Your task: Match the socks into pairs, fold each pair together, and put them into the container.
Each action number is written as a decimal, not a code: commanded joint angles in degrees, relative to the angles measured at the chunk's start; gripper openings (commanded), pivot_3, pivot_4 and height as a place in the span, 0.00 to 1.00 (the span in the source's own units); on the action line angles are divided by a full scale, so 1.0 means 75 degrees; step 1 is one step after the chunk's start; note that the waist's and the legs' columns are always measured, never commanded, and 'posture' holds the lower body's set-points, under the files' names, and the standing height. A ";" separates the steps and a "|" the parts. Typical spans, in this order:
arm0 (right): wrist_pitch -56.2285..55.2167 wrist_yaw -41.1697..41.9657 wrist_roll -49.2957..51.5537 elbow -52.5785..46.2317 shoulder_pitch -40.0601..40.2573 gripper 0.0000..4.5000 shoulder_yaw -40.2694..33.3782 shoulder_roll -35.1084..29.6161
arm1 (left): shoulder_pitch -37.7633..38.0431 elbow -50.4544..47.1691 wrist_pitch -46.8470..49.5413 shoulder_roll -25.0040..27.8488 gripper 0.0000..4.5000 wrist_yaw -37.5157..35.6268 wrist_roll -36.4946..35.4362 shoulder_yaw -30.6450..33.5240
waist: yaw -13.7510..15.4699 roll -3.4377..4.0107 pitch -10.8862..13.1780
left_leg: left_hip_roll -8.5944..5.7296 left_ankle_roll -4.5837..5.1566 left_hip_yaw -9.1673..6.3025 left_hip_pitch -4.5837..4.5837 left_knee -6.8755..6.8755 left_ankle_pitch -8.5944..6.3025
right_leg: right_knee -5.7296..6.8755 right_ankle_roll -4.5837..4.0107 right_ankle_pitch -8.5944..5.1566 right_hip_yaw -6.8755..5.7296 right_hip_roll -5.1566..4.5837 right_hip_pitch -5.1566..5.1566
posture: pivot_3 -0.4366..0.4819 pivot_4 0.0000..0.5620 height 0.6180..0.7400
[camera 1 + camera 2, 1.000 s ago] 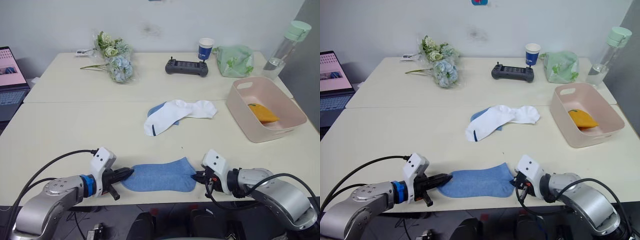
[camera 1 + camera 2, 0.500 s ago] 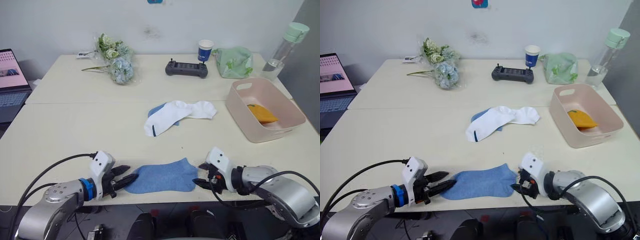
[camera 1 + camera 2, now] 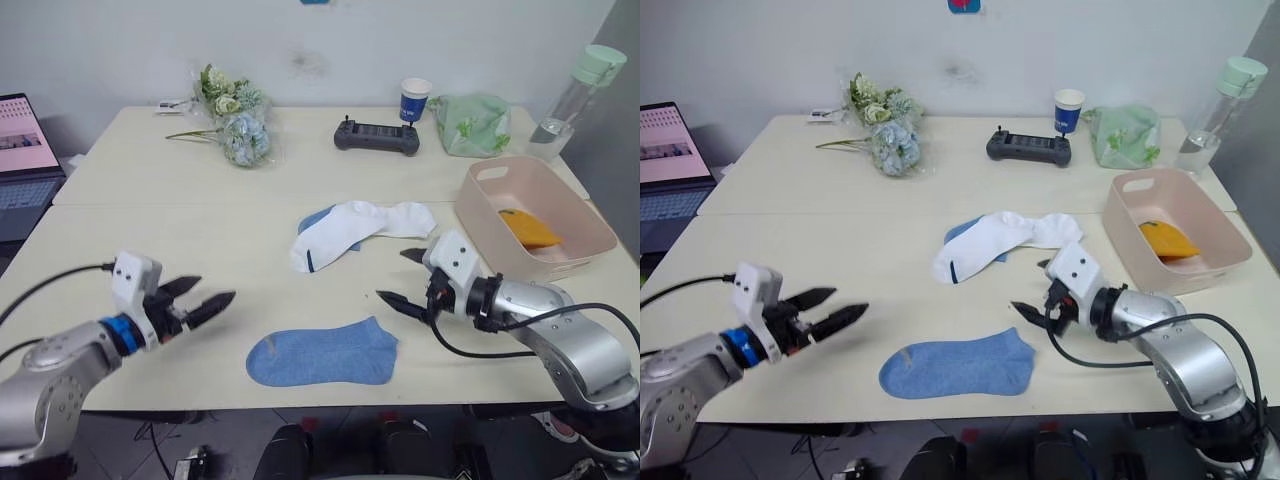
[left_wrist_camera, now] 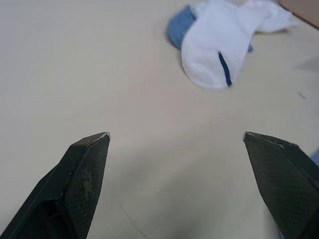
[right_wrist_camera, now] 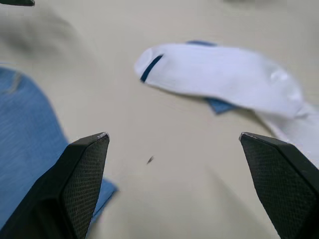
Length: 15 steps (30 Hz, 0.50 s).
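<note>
Left gripper [image 3: 205,297] spread over the table's [image 3: 150,230] front-left; light blue sock [image 3: 322,353] flat by the front edge; white socks [image 3: 350,228] mid-table over another blue sock [image 3: 318,218]; right gripper [image 3: 405,279] spread; pink tub [image 3: 580,255] holding orange socks [image 3: 524,226], right edge.

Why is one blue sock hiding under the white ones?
The second blue sock is mostly covered by the white socks heaped on it mid-table, while its match, the other blue sock, lies flat and alone near the front edge.

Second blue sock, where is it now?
Mid-table in the eye views: the second blue sock peeks out from under the white socks, left of the pink tub.
</note>
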 commanded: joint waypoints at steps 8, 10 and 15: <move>0.0154 -0.0001 0.0040 -0.0396 -0.0344 1.00 -0.0064 0.0022 | -0.4200 0.3791 -0.0625 -0.0606 0.99 0.0051 0.1616 -0.2221 | -0.0011 -0.0006 0.0003 | -0.0008 -0.0023 -0.0003 -0.0023 0.0005 0.0013 | -0.0002 0.0000 0.0001 -0.0008 0.0001 -0.0017 | 0.48 0.27 1.00; 0.0222 -0.0067 0.0006 -0.0483 -0.0335 1.00 -0.0053 0.0053 | -0.5007 0.4918 -0.0978 -0.0942 0.99 0.0117 0.1964 -0.2432 | -0.0019 -0.0009 0.0004 | -0.0010 -0.0024 -0.0001 -0.0032 0.0011 0.0014 | 0.0012 0.0000 0.0001 -0.0009 0.0004 -0.0028 | 0.48 0.27 1.00; 0.0445 -0.0243 -0.0001 -0.0815 -0.0178 1.00 -0.0052 0.0086 | -0.6743 0.7809 -0.1834 -0.1685 0.99 -0.0066 0.2626 -0.2710 | -0.0089 -0.0017 0.0005 | -0.0012 -0.0024 0.0033 -0.0076 0.0018 0.0015 | 0.0043 0.0000 0.0001 -0.0004 0.0004 -0.0099 | 0.48 0.27 1.00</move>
